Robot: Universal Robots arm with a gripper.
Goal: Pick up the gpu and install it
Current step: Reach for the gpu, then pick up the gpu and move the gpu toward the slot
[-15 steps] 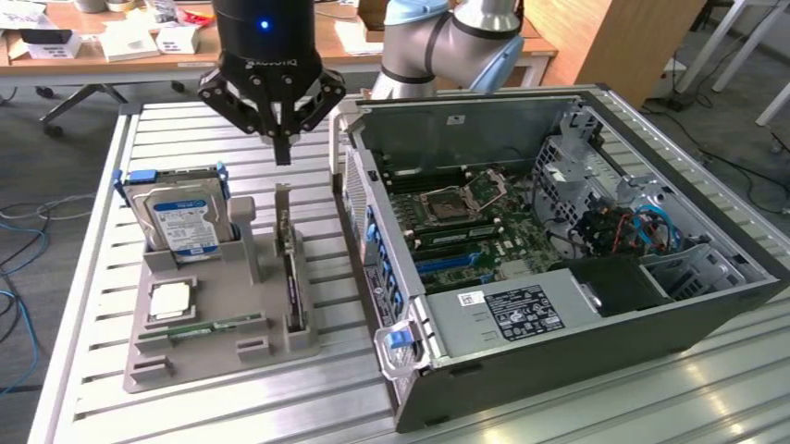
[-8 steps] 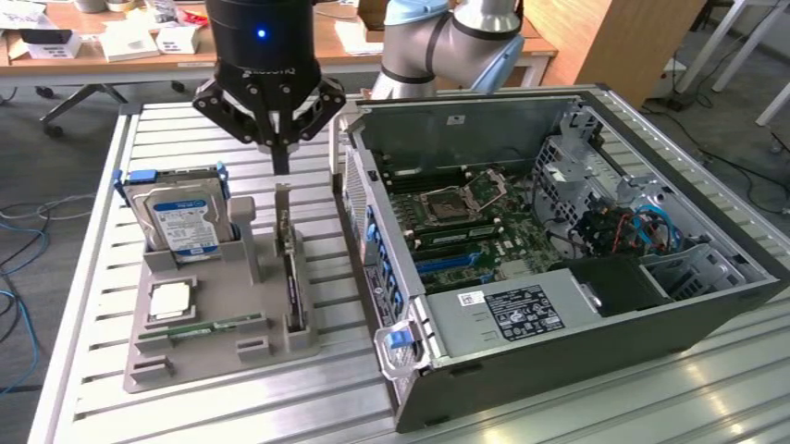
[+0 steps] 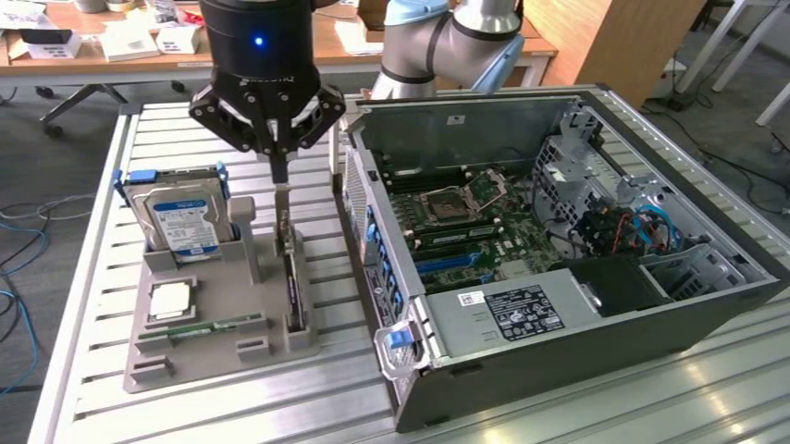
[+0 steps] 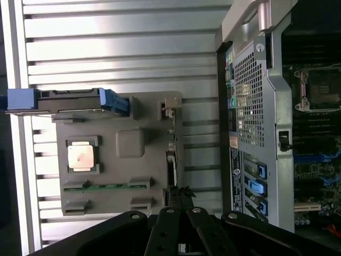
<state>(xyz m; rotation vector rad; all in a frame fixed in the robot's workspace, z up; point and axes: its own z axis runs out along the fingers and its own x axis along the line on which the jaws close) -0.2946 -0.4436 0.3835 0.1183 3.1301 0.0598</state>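
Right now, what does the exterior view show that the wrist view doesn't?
Exterior view adds the hard drive's label, the power supply, the cables and the arm. Wrist view adds a square-on look at the case's rear ports. Both share the shut gripper over the gpu, the gray tray, the processor and the memory stick.

On the slatted metal desk before me, a gray holder tray carries a hard drive standing upright with its blue-white label, a square processor chip lying flat, and a green memory stick just beside it. At the exterior view's right, an open computer case shows its motherboard and power supply.
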